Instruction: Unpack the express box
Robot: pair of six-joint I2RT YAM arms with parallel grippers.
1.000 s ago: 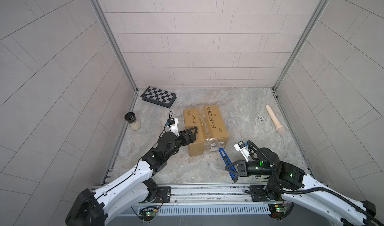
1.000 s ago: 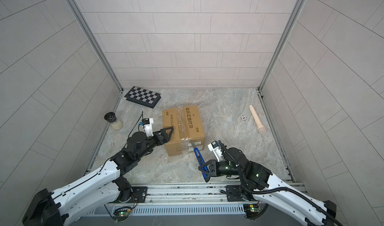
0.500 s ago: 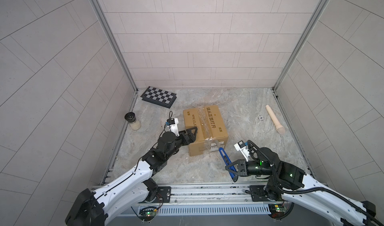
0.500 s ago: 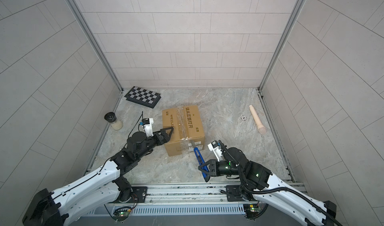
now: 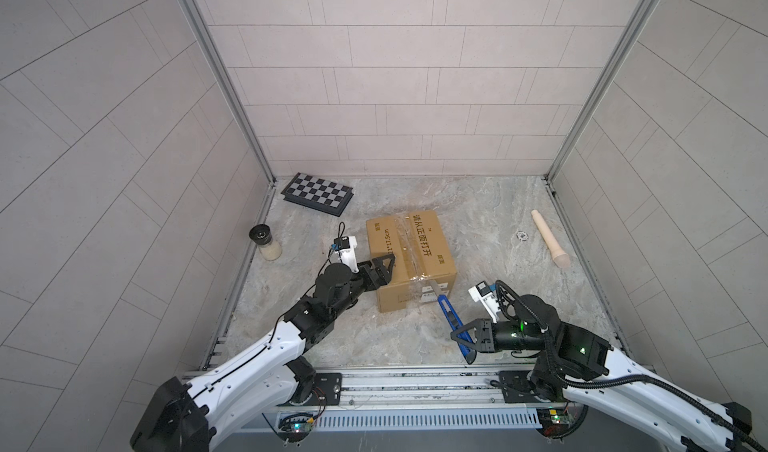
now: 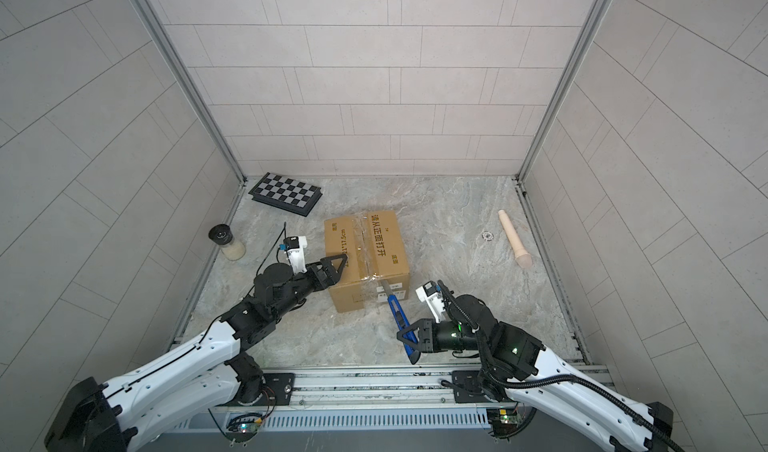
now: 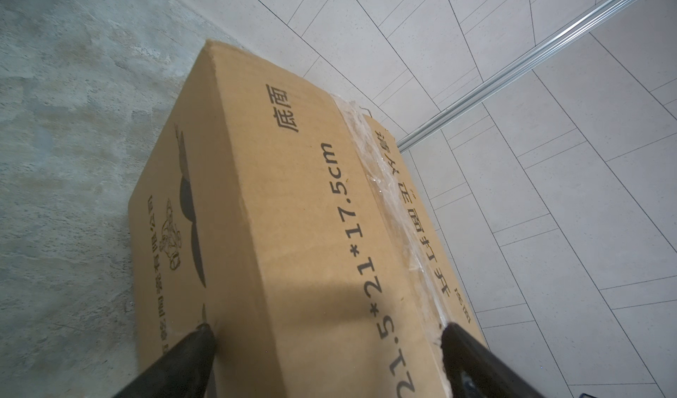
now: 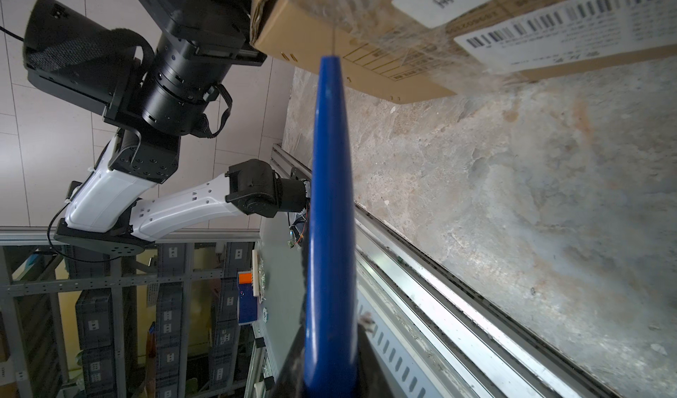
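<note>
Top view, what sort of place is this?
Probably a robot test cell, not a real room: tile-patterned wall panels in an aluminium frame, a marble-look floor, and two arms bolted to a front rail.

left arm: stretched forward, low | left gripper [image 5: 384,272]: jaws spread wide | right arm: low, wrist rolled sideways | right gripper [image 5: 464,339]: clamped on blue knife [image 5: 448,310]

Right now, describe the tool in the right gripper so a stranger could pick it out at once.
Find the brown express box centred on the stone table. At its near, taped face a slim utility knife slants out of the right gripper, shut on it. Only it has a long blue handle.
</note>
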